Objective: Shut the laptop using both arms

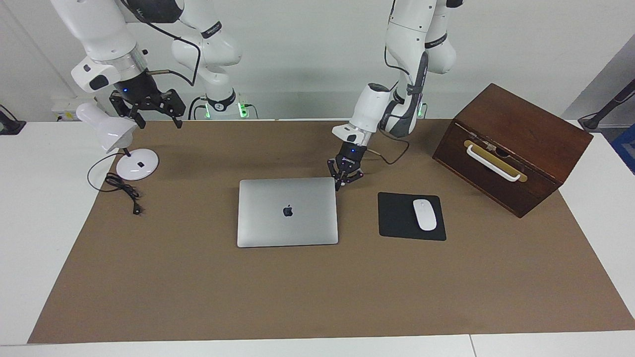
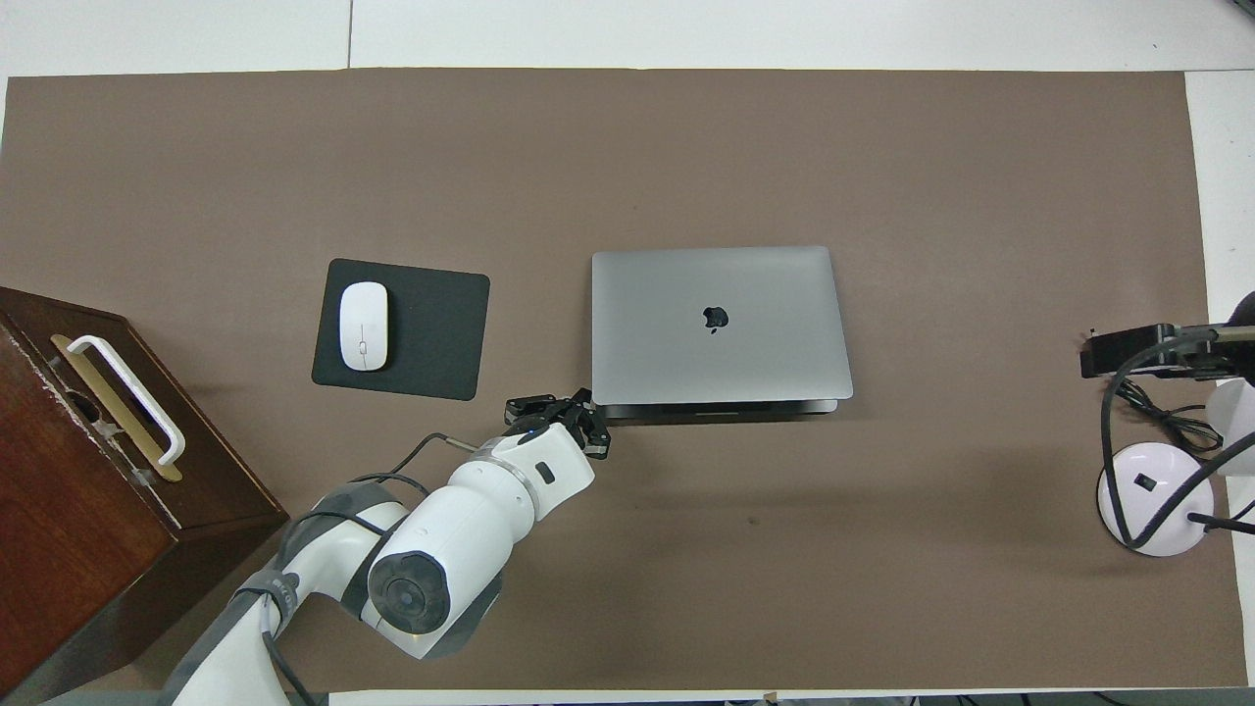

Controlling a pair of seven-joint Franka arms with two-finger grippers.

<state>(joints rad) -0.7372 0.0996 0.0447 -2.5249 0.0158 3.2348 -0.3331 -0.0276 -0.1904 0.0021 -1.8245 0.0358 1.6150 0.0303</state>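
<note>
The silver-grey laptop [image 1: 297, 225] lies shut and flat on the brown mat, apple logo up; it also shows in the overhead view [image 2: 765, 343]. My left gripper [image 1: 346, 181] is open and empty. It hangs just above the mat beside the laptop's corner nearest the robots, at the left arm's end, and it also shows in the overhead view [image 2: 556, 417]. My right gripper [image 1: 149, 111] is open and empty, raised high over the mat's edge by the desk lamp. In the overhead view, my right gripper [image 2: 1128, 353] shows only in part at the edge.
A white desk lamp [image 1: 134, 164] with a black cable stands at the right arm's end. A black mouse pad [image 1: 397, 218] with a white mouse [image 1: 424, 214] lies beside the laptop toward the left arm's end. A dark wooden box [image 1: 516, 129] with a white handle stands further that way.
</note>
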